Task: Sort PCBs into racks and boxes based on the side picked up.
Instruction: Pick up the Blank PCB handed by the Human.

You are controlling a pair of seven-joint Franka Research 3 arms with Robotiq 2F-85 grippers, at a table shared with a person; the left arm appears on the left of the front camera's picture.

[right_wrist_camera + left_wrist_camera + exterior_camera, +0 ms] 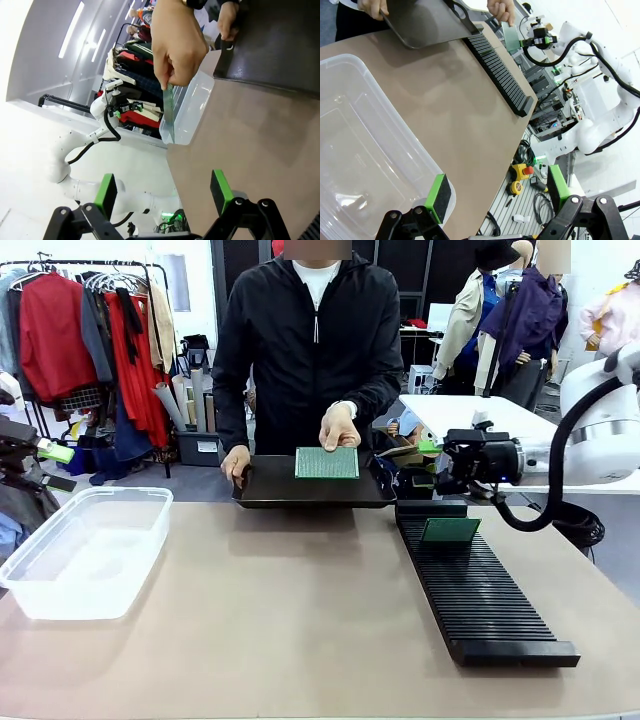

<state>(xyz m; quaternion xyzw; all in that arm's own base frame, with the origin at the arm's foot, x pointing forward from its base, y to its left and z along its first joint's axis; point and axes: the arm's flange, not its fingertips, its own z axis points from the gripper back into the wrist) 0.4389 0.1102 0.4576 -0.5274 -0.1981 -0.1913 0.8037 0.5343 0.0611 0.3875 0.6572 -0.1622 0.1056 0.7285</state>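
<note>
Well left of the tray (268, 490), the left claw (497, 176) hangs wide open and empty by the clear tub (85, 550) on the bench (300, 620). Above the tray, the person's hand (338, 427) pinches a PCB (327, 462) by its top edge, upright, dotted face toward the robot, long axis across the bench. Just right of the tray, the right claw (162, 181) gapes empty toward that board's edge, and a second PCB (450, 530) stands in the far end of the rack (490, 600), long axis crosswise to it.

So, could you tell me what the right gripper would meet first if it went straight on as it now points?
Most likely the PCB that the person's hand holds edge-on ahead of the right gripper, in line with the gap between its open jaws; depth is hard to judge.
</note>
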